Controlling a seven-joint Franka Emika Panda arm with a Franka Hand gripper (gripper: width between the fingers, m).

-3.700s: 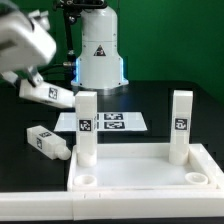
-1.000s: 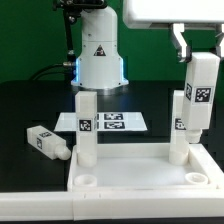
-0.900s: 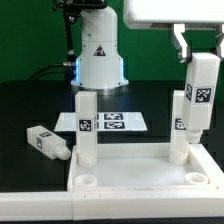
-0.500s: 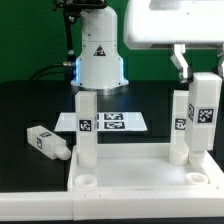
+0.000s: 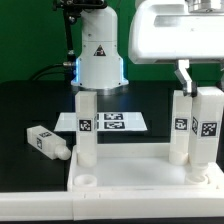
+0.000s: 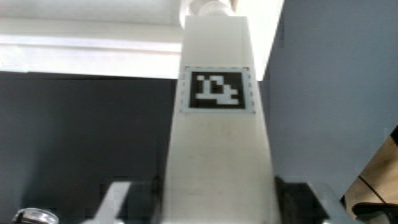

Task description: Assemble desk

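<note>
The white desk panel (image 5: 140,182) lies rim up at the front of the exterior view. Two tagged legs stand upright in its back corners, one on the exterior view's left (image 5: 86,125) and one on the right (image 5: 181,125). My gripper (image 5: 201,86) is shut on a third leg (image 5: 209,130) and holds it upright, with its lower end at the panel's front right corner. I cannot tell whether it sits in the hole. In the wrist view this leg (image 6: 221,130) fills the middle between my fingers (image 6: 118,200). The fourth leg (image 5: 48,142) lies loose on the table at the left.
The marker board (image 5: 115,122) lies flat behind the panel. The robot base (image 5: 100,50) stands behind it. The panel's front left corner hole (image 5: 87,181) is open.
My gripper has carried the leg from the upper left across to the right, turned it upright, and lowered it to the panel's front right corner.
</note>
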